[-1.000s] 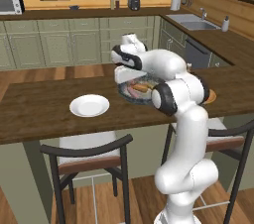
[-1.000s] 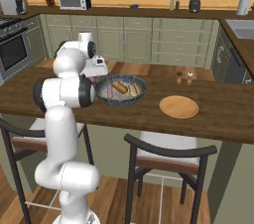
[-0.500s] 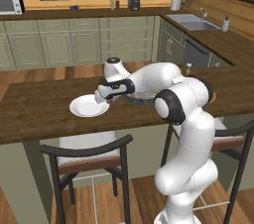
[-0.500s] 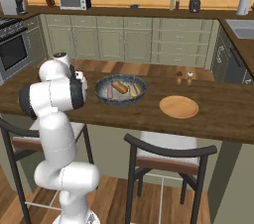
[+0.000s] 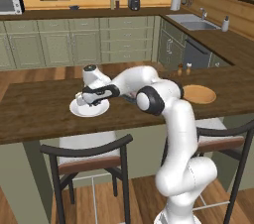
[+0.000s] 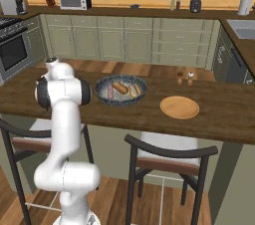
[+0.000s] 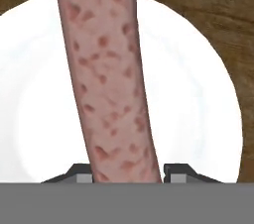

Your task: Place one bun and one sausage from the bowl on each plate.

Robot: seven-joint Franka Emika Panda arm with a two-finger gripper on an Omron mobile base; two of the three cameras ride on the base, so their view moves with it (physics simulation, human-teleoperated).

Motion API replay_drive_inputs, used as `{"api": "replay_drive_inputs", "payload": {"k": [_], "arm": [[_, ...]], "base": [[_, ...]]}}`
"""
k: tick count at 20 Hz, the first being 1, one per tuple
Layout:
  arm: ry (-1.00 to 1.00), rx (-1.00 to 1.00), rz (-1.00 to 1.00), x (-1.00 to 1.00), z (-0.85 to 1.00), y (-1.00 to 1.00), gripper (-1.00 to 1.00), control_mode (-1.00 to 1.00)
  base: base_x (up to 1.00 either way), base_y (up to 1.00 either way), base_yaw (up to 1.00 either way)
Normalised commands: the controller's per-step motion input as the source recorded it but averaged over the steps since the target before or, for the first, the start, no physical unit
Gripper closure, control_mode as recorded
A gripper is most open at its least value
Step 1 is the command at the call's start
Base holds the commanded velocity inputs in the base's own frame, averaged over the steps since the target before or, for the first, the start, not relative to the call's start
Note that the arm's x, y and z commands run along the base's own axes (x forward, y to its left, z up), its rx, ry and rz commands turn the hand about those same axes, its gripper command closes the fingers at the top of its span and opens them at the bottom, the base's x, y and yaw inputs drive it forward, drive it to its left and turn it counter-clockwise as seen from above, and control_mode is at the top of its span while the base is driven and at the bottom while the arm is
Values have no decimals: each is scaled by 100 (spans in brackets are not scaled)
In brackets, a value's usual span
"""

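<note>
A pinkish, red-speckled sausage [image 7: 106,79] stands between my fingertips, and my gripper [image 7: 127,171] is shut on its lower end. Just beneath it lies the white plate [image 7: 198,109]. From the left base view, my gripper [image 5: 92,100] hangs low over the white plate [image 5: 101,111] on the left part of the counter. The orange-tan plate [image 5: 198,94] lies bare to the right. The dark grey-blue bowl [image 6: 102,99] sits mid-counter with two golden buns [image 6: 120,88] inside. My arm hides the white plate in the right base view.
Two small shakers [image 6: 185,77] stand behind the orange-tan plate [image 6: 179,107]. Two dark chairs [image 5: 89,161] are pushed in along the counter's near edge. Bare wood counter [image 5: 30,114] stretches left of the white plate.
My arm has swung left from over the bowl to over the white plate, carrying the sausage, and has come down close to the plate.
</note>
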Motion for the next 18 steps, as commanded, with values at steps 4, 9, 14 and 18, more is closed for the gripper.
{"api": "replay_drive_inputs", "payload": {"k": [4, 9, 14, 18], "arm": [[2, -5, 0, 76, -68, 9, -100, -100], [0, 11, -10, -50, 13, -70, -100, -100], [-5, 11, -12, -95, 3, -100, -100, -100], [-14, 9, -13, -84, 50, -100, -100, -100]], "base": [[0, 0, 0], [0, 0, 0], [0, 0, 0], [0, 0, 0]]}}
